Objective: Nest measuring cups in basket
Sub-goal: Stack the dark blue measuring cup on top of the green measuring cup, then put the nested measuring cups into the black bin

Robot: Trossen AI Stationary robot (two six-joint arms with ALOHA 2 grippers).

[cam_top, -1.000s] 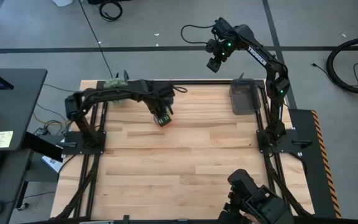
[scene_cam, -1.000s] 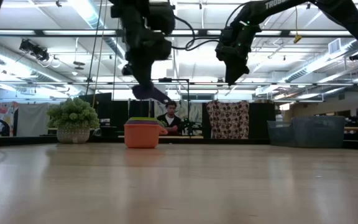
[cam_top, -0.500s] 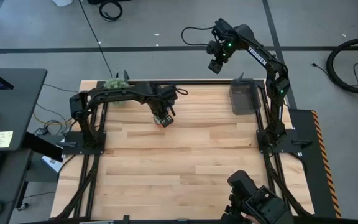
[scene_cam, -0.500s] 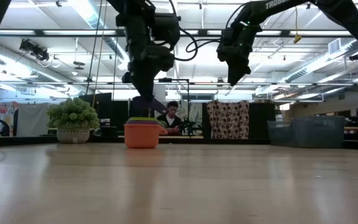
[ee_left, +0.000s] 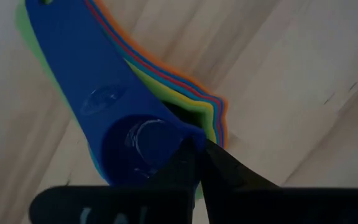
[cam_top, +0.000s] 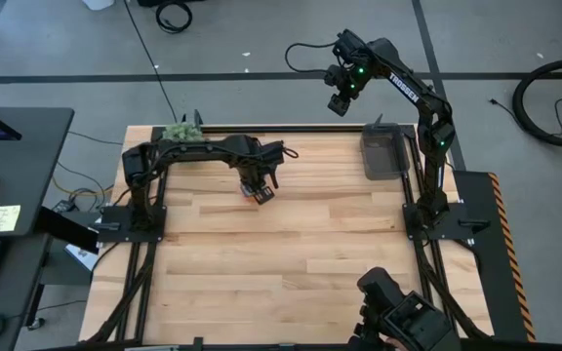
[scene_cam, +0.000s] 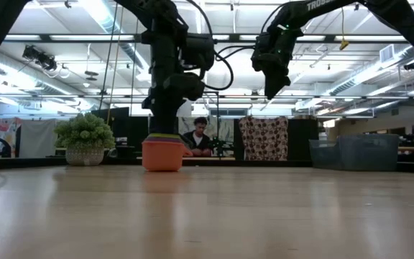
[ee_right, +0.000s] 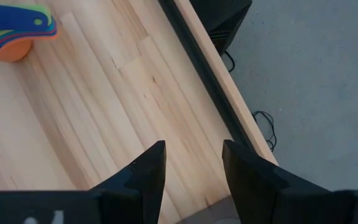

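The left gripper (ee_left: 194,155) is clenched on the rim of the dark blue cup (ee_left: 114,124), which sits directly below it atop the nested stack (scene_cam: 162,152). The basket (cam_top: 383,154) lies just below and beside the raised right gripper (cam_top: 337,100), whose fingers are spread and empty.

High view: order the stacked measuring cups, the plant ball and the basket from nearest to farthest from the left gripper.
1. Stacked measuring cups: right at the left gripper, which is shut on the dark blue cup at the table's far middle.
2. Plant ball: far-left corner.
3. Basket: far-right edge, beside the right arm's base.
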